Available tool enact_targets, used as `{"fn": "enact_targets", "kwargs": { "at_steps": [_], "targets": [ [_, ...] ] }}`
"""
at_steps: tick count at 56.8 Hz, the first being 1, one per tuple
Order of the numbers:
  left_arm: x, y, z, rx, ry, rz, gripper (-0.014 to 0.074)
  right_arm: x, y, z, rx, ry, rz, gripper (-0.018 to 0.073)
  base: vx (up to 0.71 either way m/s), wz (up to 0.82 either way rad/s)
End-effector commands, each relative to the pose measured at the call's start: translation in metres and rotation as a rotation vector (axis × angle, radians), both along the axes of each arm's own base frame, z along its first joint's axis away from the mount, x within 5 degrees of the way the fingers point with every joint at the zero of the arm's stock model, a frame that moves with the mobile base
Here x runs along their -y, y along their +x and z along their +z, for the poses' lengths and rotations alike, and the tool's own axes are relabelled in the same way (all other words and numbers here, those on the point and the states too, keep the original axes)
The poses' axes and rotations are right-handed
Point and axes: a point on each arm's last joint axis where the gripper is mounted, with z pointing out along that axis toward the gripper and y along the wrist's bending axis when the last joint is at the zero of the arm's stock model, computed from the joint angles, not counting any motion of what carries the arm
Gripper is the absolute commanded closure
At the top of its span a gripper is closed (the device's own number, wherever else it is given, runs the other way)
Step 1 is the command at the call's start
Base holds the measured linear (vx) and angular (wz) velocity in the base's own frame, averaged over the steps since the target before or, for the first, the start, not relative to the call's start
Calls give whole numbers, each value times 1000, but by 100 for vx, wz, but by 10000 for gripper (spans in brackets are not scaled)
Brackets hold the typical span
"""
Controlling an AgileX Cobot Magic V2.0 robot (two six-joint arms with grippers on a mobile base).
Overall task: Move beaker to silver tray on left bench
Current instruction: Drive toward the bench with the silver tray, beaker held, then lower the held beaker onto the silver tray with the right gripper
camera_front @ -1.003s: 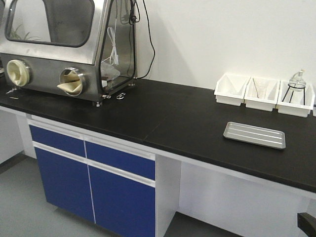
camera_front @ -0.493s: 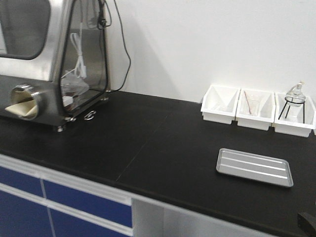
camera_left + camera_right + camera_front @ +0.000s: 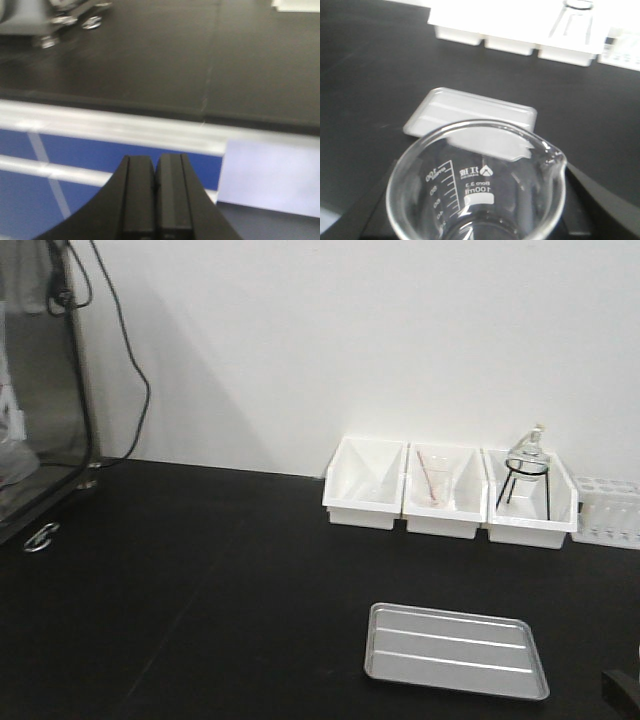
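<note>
Beaker [image 3: 475,185], base cut off, sits pinched in right end effector [image 3: 481,220]; left end effector [image 3: 156,167] pressed together.

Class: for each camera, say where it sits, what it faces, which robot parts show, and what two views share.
Front-facing: above the bench, looking down at silver tray and white bins; hardly any robot.
Left wrist: behind shut left pincer, facing bench edge.
Right wrist: behind held beaker, pincer fingers flanking it.
Front-facing, right wrist share tray, bins.
</note>
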Motion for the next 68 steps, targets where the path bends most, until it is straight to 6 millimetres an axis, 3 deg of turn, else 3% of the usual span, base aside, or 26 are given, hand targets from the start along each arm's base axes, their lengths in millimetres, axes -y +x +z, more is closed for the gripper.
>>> {"fn": "enact_targets", "kwargs": {
  "at_steps": [1, 35, 61, 68],
  "targets": [
    [1, 1, -2, 66, -4, -8, 595, -3, 1, 16, 98, 4, 36, 562, 34, -47],
    [1, 1, -2, 66, -4, -8, 595, -3, 1, 16, 98, 4, 36, 562, 22, -47],
    [1, 1, -2, 66, -4, -8, 595, -3, 1, 17, 110, 9, 44, 562, 2, -5],
    [1, 1, -2, 66, -4, -8, 595, -9, 7, 24, 194, 11, 99, 562, 0, 0]
  ]
}}
